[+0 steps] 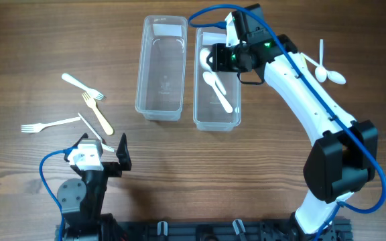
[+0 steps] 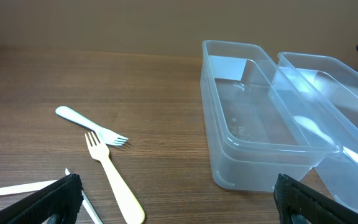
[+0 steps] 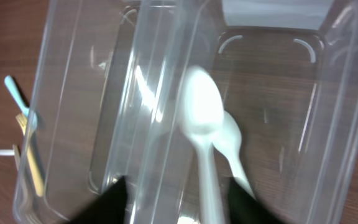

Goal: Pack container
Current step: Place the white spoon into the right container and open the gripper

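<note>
Two clear plastic containers stand side by side, the left one [image 1: 141, 67] with nothing in it and the right one [image 1: 236, 112] holding a white spoon [image 1: 218, 90]. My right gripper [image 1: 214, 59] hovers over the far end of the right container. In the right wrist view its jaws [image 3: 179, 199] stand open around a second white spoon [image 3: 202, 118], which lies loose between them above the first spoon [image 3: 232, 143]. My left gripper [image 1: 104, 148] rests near the front left, wide open [image 2: 179, 205] with nothing between its fingers.
Loose cutlery lies left of the containers: a white fork [image 1: 82, 84], a cream fork [image 1: 98, 112], another white fork [image 1: 49, 125] and a thin white knife [image 1: 92, 130]. Two more white spoons [image 1: 330, 75] lie right of the right arm.
</note>
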Robot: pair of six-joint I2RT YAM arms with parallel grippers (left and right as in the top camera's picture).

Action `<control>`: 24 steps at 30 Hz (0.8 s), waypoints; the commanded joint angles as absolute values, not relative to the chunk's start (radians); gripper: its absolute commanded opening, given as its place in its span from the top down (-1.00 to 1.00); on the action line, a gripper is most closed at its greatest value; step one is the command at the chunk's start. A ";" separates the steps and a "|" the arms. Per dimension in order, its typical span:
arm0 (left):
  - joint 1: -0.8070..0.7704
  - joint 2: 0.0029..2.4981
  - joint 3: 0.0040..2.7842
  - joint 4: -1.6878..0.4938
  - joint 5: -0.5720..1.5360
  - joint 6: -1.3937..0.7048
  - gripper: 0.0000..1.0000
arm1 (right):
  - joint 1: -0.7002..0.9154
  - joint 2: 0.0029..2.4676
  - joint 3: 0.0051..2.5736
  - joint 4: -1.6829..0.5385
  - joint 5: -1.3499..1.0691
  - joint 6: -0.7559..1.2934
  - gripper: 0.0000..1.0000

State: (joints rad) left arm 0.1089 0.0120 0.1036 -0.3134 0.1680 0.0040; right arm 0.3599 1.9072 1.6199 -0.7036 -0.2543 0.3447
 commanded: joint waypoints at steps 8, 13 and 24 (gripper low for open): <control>0.102 0.005 0.097 -0.310 0.166 0.023 -0.99 | 0.300 1.890 1.629 -0.794 0.033 0.225 -0.50; 0.102 0.005 0.097 -0.310 0.166 0.023 -0.99 | 0.091 1.890 1.629 -0.888 0.049 0.124 -0.46; 0.102 0.005 0.097 -0.310 0.166 0.022 -1.00 | -0.212 1.897 1.629 -0.693 0.056 0.080 -0.28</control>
State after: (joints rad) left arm 0.1089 0.0120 0.1036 -0.3134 0.1680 0.0040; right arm -0.1986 1.9072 1.6199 -0.7395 0.0307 0.1028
